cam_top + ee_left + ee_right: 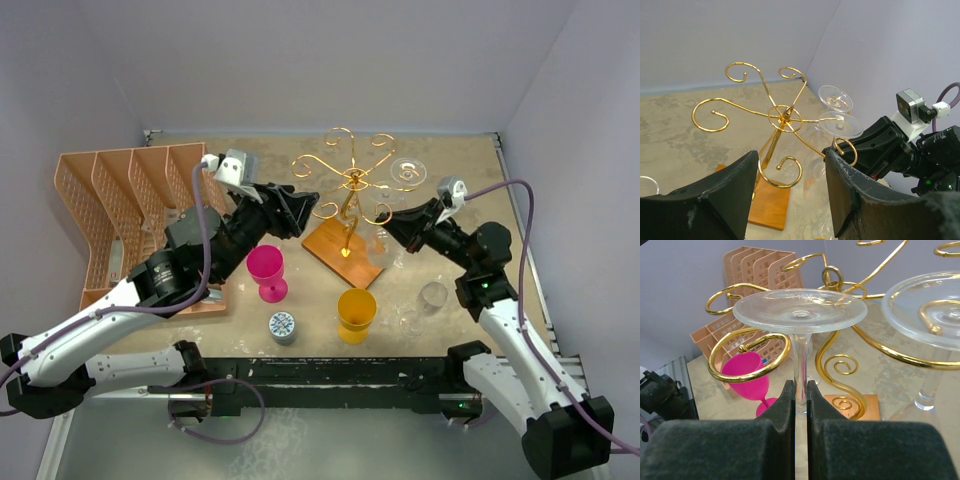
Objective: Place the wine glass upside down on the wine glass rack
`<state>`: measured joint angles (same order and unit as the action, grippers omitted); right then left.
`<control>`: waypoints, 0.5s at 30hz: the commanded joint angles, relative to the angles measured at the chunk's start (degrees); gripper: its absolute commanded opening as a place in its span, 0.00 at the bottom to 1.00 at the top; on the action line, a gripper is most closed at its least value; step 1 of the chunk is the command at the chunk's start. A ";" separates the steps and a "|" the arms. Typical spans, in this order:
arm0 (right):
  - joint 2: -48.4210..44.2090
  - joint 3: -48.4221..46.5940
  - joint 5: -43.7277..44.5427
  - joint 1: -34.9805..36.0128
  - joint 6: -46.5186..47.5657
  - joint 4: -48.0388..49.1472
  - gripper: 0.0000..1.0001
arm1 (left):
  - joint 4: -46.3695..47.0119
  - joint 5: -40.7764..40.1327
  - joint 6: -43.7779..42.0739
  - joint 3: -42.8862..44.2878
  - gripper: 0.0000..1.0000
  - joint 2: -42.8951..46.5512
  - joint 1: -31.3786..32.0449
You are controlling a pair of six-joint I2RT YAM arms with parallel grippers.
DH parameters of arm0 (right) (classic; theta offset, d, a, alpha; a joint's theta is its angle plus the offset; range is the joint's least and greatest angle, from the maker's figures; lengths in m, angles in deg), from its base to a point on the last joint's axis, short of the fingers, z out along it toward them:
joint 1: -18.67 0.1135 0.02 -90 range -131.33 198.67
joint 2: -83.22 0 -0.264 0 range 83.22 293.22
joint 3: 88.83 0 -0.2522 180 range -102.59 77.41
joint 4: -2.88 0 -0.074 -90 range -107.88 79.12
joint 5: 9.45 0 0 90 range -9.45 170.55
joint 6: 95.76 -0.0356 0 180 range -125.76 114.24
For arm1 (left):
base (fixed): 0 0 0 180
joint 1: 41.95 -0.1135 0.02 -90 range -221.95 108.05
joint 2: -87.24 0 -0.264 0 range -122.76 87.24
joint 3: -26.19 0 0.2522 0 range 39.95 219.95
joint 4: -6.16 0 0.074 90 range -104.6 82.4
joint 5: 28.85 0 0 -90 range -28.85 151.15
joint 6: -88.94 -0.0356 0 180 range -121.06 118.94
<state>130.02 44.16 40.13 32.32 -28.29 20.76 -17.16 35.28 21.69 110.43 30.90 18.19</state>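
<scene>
- Beside a scroll of the wine glass rack (pixel 747 347), our right gripper (pixel 800 390) is clamped on the stem of the wine glass (pixel 800 310), foot up, ready for hooking.
- Our left gripper (pixel 792 155) gapes empty near the rack.

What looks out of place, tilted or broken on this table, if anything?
Nothing looks spilled or broken. Only the gold wire wine glass rack sits askew: its brown wooden base lies diagonal to the table edges. The clear wine glass in the right gripper is inverted, as intended.
</scene>
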 commanded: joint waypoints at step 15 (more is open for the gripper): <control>2.42 -0.90 1.02 3.86 -1.62 9.06 0.00 | 0.16 -1.52 -1.65 -0.09 0.54 1.06 0.24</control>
<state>132.08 44.18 41.48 35.16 -29.58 23.73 -18.06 34.47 21.64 110.43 31.03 18.19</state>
